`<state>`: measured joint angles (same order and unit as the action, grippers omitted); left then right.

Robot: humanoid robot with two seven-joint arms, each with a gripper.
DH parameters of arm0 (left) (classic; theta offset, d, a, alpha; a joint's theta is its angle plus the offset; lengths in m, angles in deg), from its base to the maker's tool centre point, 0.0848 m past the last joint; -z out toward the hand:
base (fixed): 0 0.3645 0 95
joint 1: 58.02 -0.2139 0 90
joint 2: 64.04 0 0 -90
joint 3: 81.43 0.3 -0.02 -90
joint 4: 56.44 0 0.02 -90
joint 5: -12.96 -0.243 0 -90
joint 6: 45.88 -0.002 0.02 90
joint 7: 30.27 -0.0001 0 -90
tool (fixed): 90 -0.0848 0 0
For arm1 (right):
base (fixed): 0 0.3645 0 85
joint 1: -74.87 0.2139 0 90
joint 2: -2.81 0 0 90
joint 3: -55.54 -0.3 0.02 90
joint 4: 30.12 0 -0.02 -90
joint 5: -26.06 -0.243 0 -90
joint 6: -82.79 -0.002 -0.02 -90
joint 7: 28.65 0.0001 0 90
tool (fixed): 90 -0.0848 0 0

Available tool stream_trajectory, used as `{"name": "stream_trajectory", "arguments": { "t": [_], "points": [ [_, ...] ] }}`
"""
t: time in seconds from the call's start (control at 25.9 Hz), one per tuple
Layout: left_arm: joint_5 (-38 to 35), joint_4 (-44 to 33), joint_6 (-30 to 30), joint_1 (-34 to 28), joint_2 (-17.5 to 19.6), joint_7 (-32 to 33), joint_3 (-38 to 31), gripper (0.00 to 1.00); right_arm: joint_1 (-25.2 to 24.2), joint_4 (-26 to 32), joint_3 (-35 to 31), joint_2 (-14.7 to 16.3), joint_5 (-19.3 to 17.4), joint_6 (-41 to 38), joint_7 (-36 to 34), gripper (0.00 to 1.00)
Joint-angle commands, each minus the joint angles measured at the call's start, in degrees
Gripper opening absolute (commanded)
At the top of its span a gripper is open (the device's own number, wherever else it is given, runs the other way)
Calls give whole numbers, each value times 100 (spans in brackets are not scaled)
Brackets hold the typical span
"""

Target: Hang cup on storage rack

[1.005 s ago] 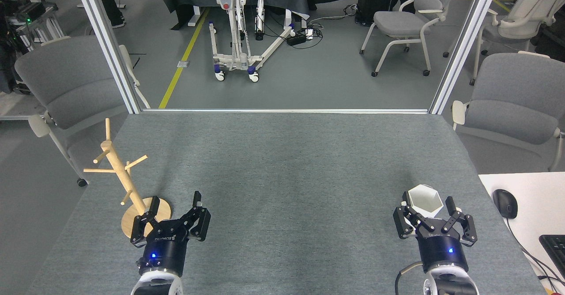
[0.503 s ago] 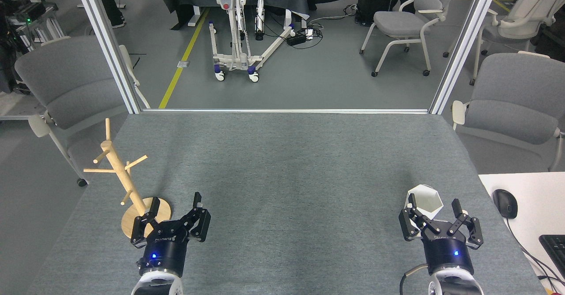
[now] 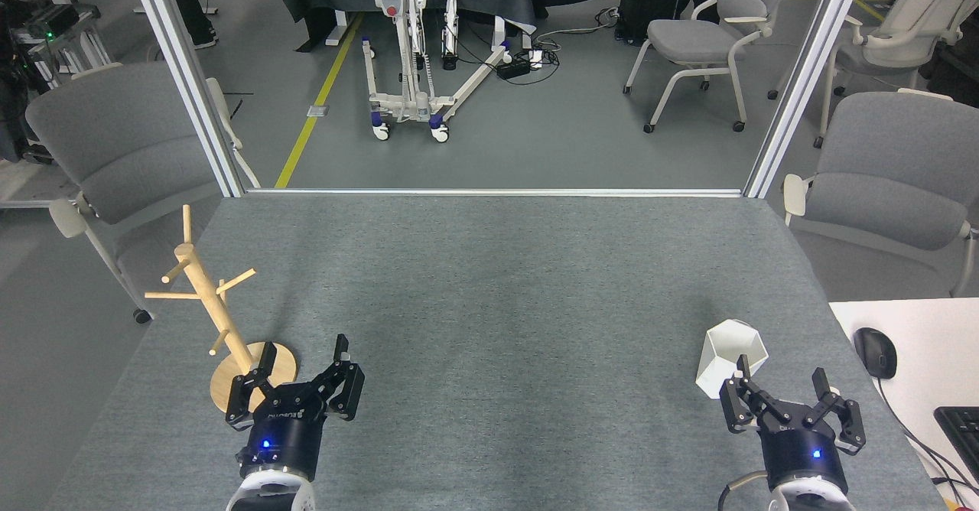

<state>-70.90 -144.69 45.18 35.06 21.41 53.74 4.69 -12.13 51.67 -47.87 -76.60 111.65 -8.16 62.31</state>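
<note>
The cup [image 3: 730,356], white and faceted with a hexagonal rim, stands upright on the grey table at the near right. My right gripper [image 3: 780,387] sits just in front of it and slightly to the right, open, its fingers spread and holding nothing. The storage rack [image 3: 210,304], a light wooden post with angled pegs on a round base, stands at the near left. My left gripper [image 3: 302,362] is open beside the rack's base, one finger overlapping the base in the view, and holds nothing.
The grey felt table [image 3: 489,304] ends at a metal frame along its far edge. Grey chairs [image 3: 115,151] stand off both sides. A white desk [image 3: 918,366] with a black mouse [image 3: 874,352] and a keyboard adjoins the table at the right.
My right gripper has drawn back toward me and to the right, away from the cup, which a finger still partly covers. The left arm and the rack have not moved.
</note>
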Motion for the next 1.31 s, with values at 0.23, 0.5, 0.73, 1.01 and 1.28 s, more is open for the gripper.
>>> {"name": "stream_trajectory", "arguments": {
  "t": [0.23,0.5,0.73,1.01,1.28],
  "points": [
    [-8,9,0,0,-2,2,1,99,438,-823,-83,74,1,25,-26,99],
    [-8,9,-9,9,-11,2,1,99,632,-1174,-21,65,28,17,-43,99],
    [-8,9,-9,17,-20,2,1,99,764,-1376,5,13,54,25,-52,99],
    [1,18,-9,35,-20,2,1,99,781,-1394,128,-14,89,34,-61,99],
    [-8,88,-9,52,-20,2,0,99,799,-1394,383,-22,89,386,-61,99]
  ]
}}
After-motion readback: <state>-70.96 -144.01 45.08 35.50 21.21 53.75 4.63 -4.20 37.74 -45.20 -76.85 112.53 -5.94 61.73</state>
